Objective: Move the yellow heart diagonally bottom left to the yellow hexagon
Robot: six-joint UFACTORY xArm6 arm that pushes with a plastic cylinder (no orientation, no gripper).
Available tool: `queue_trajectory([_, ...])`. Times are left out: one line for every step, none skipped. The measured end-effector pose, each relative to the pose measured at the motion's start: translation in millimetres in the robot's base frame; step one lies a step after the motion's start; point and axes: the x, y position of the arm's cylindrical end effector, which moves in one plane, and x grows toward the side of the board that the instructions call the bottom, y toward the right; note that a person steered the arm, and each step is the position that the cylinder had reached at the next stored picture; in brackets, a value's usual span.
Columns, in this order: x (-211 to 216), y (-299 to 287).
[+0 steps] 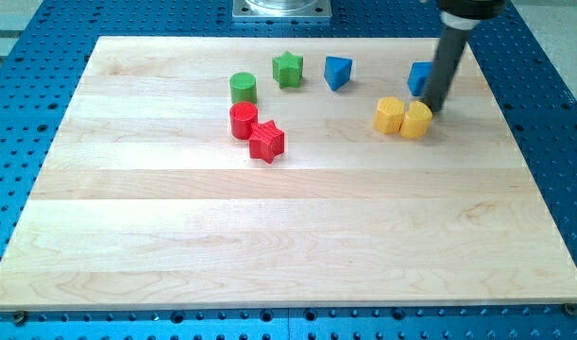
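Observation:
Two yellow blocks sit touching at the board's upper right. The left one (389, 114) has a six-sided outline and reads as the yellow hexagon. The right one (417, 120) reads as the yellow heart. The heart lies directly to the view's right of the hexagon, slightly lower. My tip (434, 109) is just up and to the right of the heart, at or very near its edge. The dark rod rises from the tip toward the view's top.
A blue block (419, 77) is partly hidden behind the rod. A blue triangular block (337, 72), a green star (287, 69) and a green cylinder (243, 88) stand along the top. A red cylinder (243, 121) touches a red star (266, 141).

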Motion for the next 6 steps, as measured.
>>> queue_trajectory([3.1, 18.5])
queue_trajectory([16.5, -5.3])
queue_trajectory([38.7, -37.3])
queue_trajectory([62.2, -61.8])
queue_trajectory([64.5, -101.5])
queue_trajectory([73.2, -137.5])
